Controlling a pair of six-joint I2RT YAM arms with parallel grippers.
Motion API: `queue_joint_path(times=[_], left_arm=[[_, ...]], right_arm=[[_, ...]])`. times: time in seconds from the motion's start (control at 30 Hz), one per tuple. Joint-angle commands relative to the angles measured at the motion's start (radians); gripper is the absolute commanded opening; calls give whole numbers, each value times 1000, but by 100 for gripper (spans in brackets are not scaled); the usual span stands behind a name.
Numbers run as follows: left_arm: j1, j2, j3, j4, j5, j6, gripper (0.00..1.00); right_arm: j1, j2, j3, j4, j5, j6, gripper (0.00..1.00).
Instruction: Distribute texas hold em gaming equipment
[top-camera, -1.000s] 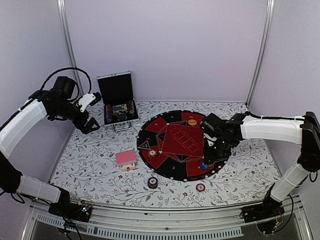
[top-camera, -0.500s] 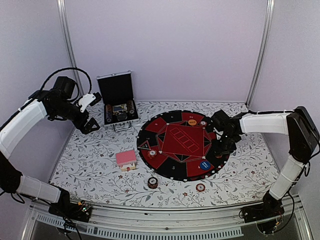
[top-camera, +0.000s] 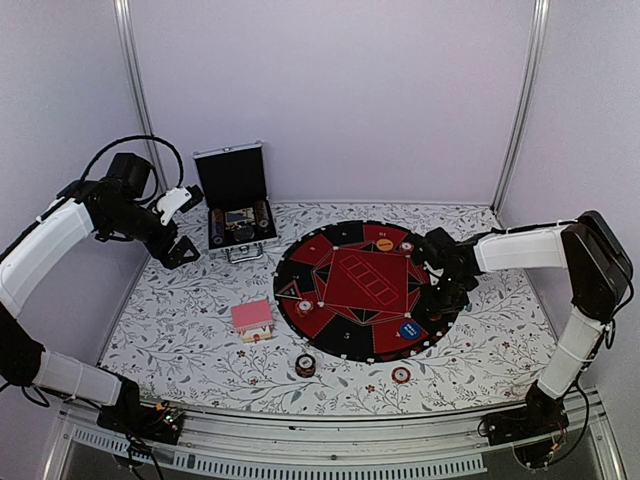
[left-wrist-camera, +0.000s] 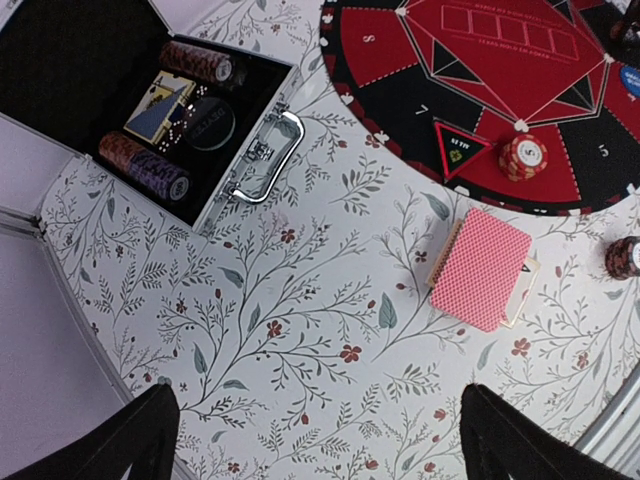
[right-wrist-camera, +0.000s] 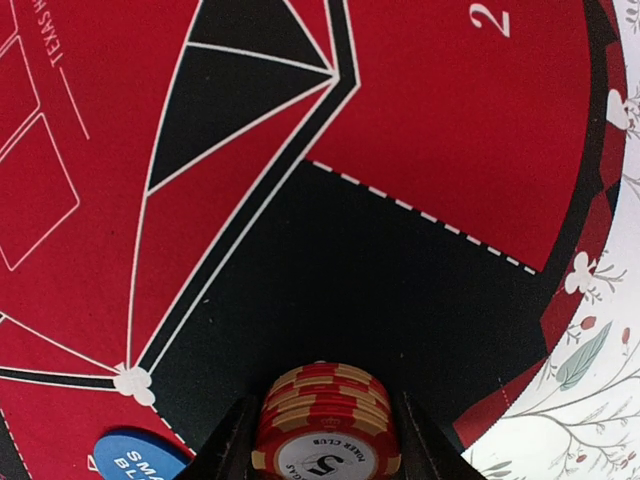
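My right gripper (top-camera: 443, 292) hangs over the right rim of the round red-and-black mat (top-camera: 350, 280). It is shut on a stack of red poker chips (right-wrist-camera: 325, 430), with a black finger (right-wrist-camera: 232, 445) tight against each side, above a black sector. A blue button (top-camera: 408, 329), an orange button (top-camera: 384, 244), a single chip (top-camera: 406, 246) and a red chip stack (top-camera: 305, 307) lie on the mat. The pink-backed cards (left-wrist-camera: 482, 268) rest on their box left of the mat. My left gripper (top-camera: 180, 228) is open, high at the far left, holding nothing.
The open silver-edged black case (top-camera: 237, 200) stands at the back left with chip rows, a card pack and a round black button inside (left-wrist-camera: 170, 110). Two small chip stacks (top-camera: 305, 365) (top-camera: 400, 375) sit on the floral cloth near the front edge. Walls close in on three sides.
The right gripper has shifted right and slightly back across the mat with the chip stack, uncovering the blue button and the single chip. The left arm has stayed still.
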Motion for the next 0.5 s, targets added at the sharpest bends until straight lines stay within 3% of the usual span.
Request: queue_joint_path(times=[0.0, 0.47], left_arm=[[-11, -4, 9, -16, 6, 8, 100], [-12, -2, 11, -14, -4, 8, 100]], right_arm=[[-4, 19, -45, 36, -29, 9, 13], [-4, -59, -100, 20, -85, 10, 13]])
